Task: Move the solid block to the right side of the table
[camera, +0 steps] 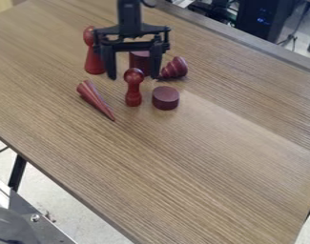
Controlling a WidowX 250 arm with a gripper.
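- Fingers of the gripper hang spread wide, pointing down, with nothing pinched between them.
- The solid block is most likely the dark red cylinder, upright on the far part of the tabletop and framed between the fingers; the short disc, nearer the camera, could also fit the name, so settle which before closing.
- If it is the cylinder, the step in hand is the grasp: centre over it, go straight down, and close only once both fingers sit low beside its wall. How high they hang now, I cannot tell.
- Mind the round-headed peg just in front; it looks slender enough to topple at a brush.
- Keep the near-side approach narrow by the ridged piece, which lies on its side close to one fingertip; a sideways sweep could set it rolling.
- Close evenly, since a curved wall may slip or turn under an off-centre squeeze.
- Lift clear of the peg and ridged piece before travelling towards the right side, then lower it flat before letting go.
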